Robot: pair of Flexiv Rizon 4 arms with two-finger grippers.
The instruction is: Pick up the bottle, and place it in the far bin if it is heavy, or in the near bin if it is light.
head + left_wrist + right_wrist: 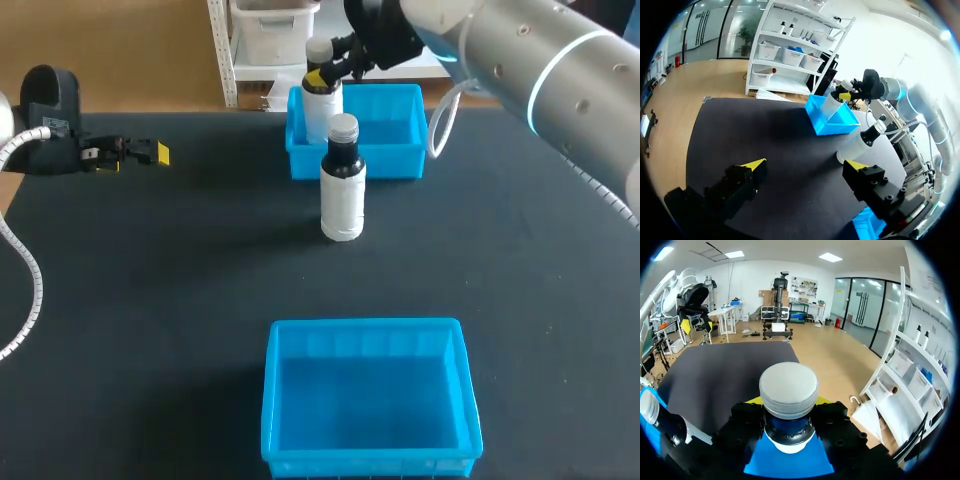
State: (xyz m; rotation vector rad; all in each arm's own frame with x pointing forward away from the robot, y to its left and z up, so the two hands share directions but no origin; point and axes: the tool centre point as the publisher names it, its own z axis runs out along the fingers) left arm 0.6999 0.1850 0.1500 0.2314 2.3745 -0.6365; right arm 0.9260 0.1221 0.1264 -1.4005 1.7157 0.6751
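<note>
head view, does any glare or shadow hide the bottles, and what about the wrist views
Head view: even light; the standing bottle throws only a soft shadow on the table, and the held bottle reads clearly. Left wrist view: bright wash behind the right arm, both bottles distinct. Right wrist view: the cap is evenly lit, the body hidden by the jaws.

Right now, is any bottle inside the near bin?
No, the near bin's floor is bare; one bottle stands on the table beyond it, and the right claw grips a second bottle at the far bin.
</note>
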